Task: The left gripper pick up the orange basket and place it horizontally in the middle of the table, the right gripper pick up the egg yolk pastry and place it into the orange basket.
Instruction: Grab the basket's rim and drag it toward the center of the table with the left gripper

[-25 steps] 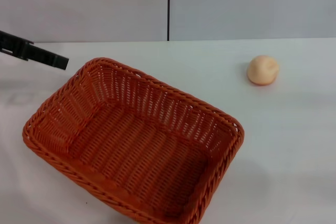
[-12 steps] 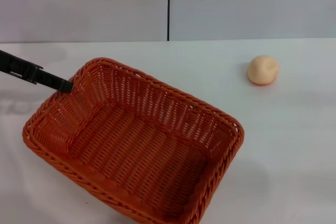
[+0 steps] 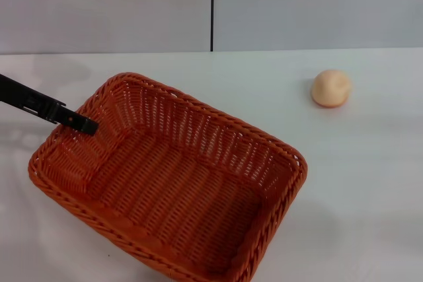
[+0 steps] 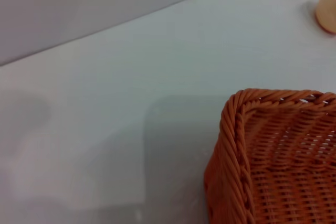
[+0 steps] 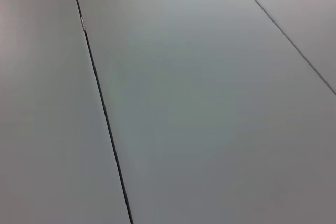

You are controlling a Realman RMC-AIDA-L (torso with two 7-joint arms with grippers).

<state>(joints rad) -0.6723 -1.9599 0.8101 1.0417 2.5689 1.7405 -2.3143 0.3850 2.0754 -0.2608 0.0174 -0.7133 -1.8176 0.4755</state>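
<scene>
The orange basket (image 3: 168, 176) lies skewed on the white table (image 3: 370, 183), filling the lower left of the head view; one of its corners (image 4: 273, 150) shows in the left wrist view. My left gripper (image 3: 79, 122) comes in from the left as a slender black bar, its tip over the basket's far left rim. Only one finger shows. The egg yolk pastry (image 3: 331, 88) sits on the table at the far right, apart from the basket, and its edge (image 4: 328, 11) shows in the left wrist view. My right gripper is out of view.
A grey wall (image 3: 297, 4) with a dark vertical seam stands behind the table. The right wrist view shows only grey panels (image 5: 199, 103) with dark seams.
My left gripper has moved down and to the right, from beyond the basket's far left corner to over its left rim. Basket and pastry have not moved.
</scene>
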